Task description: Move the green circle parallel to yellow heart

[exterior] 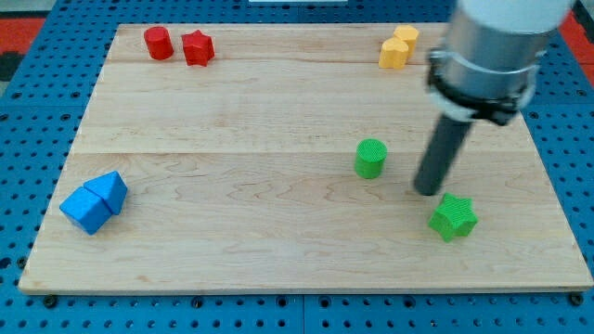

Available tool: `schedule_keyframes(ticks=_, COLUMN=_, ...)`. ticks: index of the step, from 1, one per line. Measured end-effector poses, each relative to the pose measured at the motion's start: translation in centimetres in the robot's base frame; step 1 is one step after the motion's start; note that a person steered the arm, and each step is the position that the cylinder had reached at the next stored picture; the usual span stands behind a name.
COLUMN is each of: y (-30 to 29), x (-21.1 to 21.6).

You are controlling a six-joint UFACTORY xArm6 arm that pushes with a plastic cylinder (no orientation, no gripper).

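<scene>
The green circle, a short cylinder, stands a little right of the board's middle. The yellow heart lies near the view's top right, touching a second yellow block just above it. My tip is low over the board to the right of the green circle and a little lower, with a gap between them. It is just above and left of a green star.
A red cylinder and a red star sit at the view's top left. Two blue blocks lie together at the lower left. The wooden board rests on a blue pegboard. The arm's grey body hangs over the top right.
</scene>
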State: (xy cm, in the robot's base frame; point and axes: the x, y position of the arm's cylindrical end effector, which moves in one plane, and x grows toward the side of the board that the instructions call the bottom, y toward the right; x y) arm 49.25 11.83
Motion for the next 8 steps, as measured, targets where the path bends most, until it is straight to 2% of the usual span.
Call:
schedule_keyframes(ticks=1, y=-6.3, x=-7.9)
schedule_keyframes(ticks=3, y=-6.3, x=-1.6)
schedule_keyframes(ticks=5, y=-11.0, x=-12.2)
schedule_keyframes(ticks=6, y=-11.0, x=-8.5)
schedule_keyframes(ticks=7, y=-15.9, x=-11.3)
schedule_keyframes(ticks=8, y=-15.3, x=-14.2)
